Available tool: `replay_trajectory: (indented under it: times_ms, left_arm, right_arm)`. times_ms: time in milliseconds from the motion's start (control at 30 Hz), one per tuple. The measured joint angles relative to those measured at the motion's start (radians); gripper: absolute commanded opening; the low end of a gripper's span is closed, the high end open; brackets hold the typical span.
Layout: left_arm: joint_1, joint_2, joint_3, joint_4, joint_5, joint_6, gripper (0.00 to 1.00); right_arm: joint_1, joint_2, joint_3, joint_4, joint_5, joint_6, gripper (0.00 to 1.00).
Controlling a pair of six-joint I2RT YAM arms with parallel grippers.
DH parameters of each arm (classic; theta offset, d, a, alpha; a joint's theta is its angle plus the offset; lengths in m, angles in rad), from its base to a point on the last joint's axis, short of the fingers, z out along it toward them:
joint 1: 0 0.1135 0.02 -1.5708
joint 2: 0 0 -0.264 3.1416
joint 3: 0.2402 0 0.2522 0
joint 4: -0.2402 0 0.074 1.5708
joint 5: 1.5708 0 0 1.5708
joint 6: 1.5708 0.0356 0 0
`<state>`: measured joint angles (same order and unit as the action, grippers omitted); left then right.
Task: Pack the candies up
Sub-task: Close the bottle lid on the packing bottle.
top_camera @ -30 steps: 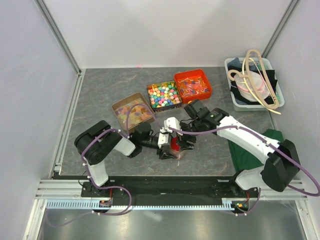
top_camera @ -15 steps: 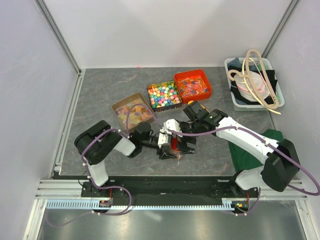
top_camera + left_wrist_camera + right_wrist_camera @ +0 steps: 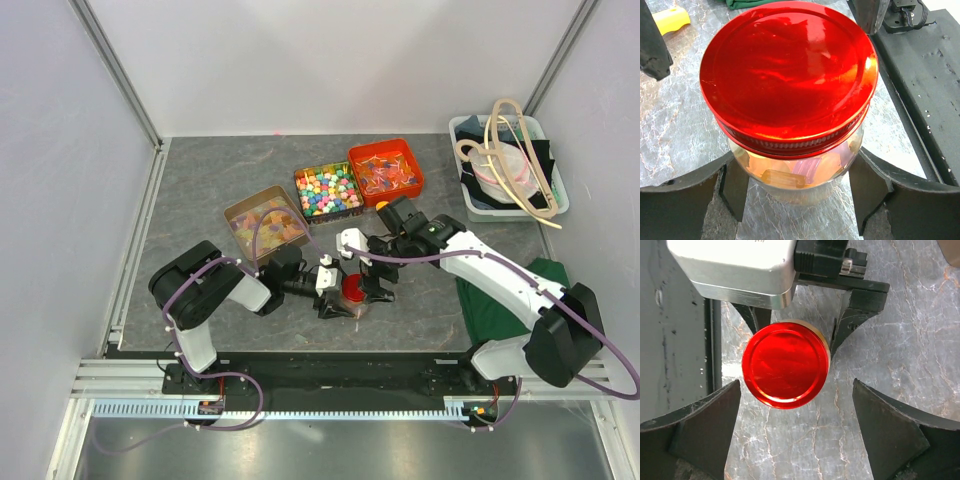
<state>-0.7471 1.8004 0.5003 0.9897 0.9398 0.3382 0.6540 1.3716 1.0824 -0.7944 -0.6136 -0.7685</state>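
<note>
A glass jar (image 3: 352, 289) with a red screw lid (image 3: 787, 70) stands on the table in front of the arm bases. Pale orange and pink candies (image 3: 790, 172) show through its glass. More candies lie in the brown tray (image 3: 265, 222) at the back left. My left gripper (image 3: 796, 192) is shut on the jar, one finger pressed on each side below the lid. My right gripper (image 3: 796, 400) hovers above the jar, open wide, with the lid (image 3: 785, 365) just beyond its fingertips and nothing between them.
A tray of bright cube candies (image 3: 327, 190) and a red box of red-orange and blue candies (image 3: 386, 171) stand behind the jar. A white bin (image 3: 507, 165) with wooden hangers is at the back right. A green cloth (image 3: 500, 300) lies under the right arm.
My right gripper has opened wide. The left gripper and the jar have stayed put.
</note>
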Motion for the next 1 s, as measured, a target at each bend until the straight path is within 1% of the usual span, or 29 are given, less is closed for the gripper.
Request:
replay_trajectory:
  times_ms: [400,700,1000]
  left_arm:
    - [0.0,0.0,0.0,0.0,0.001,0.0,0.61]
    - [0.0,0.0,0.0,0.0,0.002,0.0,0.61]
    - [0.0,0.0,0.0,0.0,0.003,0.0,0.61]
  right_arm:
    - [-0.078,0.0,0.046,-0.026,-0.105,0.044,0.98]
    - [-0.083,0.026,0.046,0.051,-0.076,0.112,0.98]
    - [-0.083,0.053,0.039,0.101,-0.034,0.138,0.94]
